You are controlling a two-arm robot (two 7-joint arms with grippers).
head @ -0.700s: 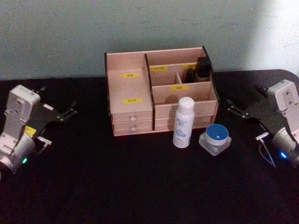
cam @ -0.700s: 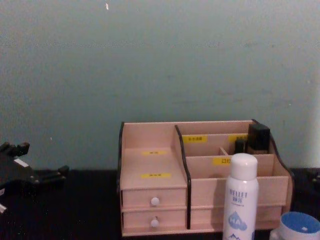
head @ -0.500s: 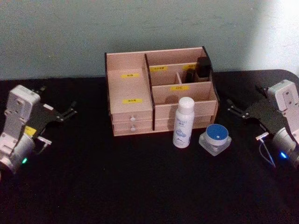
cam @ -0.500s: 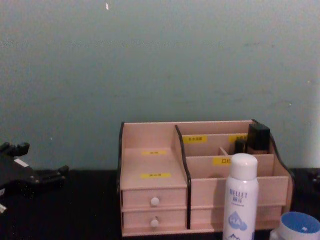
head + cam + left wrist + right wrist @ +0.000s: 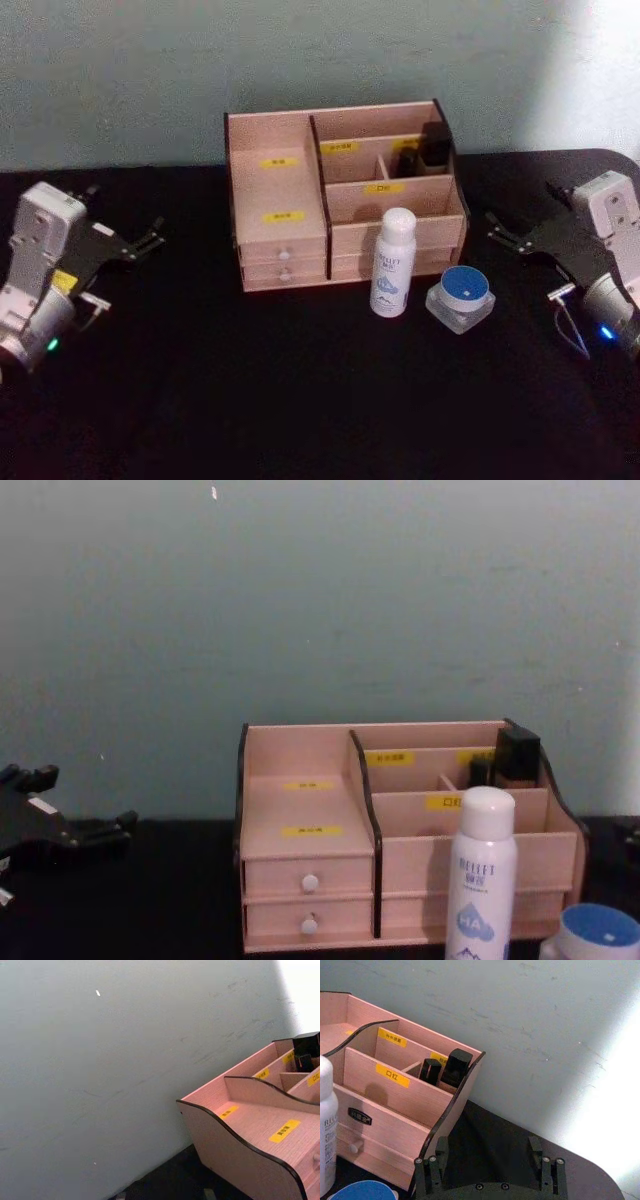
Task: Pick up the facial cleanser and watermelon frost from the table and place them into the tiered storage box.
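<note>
Flanking the pinkish, black-trimmed tiered storage box [image 5: 283, 237], the left gripper [image 5: 155, 234] and right gripper [image 5: 492, 227] sit spread open.

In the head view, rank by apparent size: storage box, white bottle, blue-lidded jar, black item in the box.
1. tiered storage box.
2. white bottle and blue-lidded jar: one taller, one wider, too alike to rank.
3. black item, smallest.

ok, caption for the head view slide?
Left pincer and right pincer open, flanking tiered storage box; white bottle, blue-lidded jar on table.
</note>
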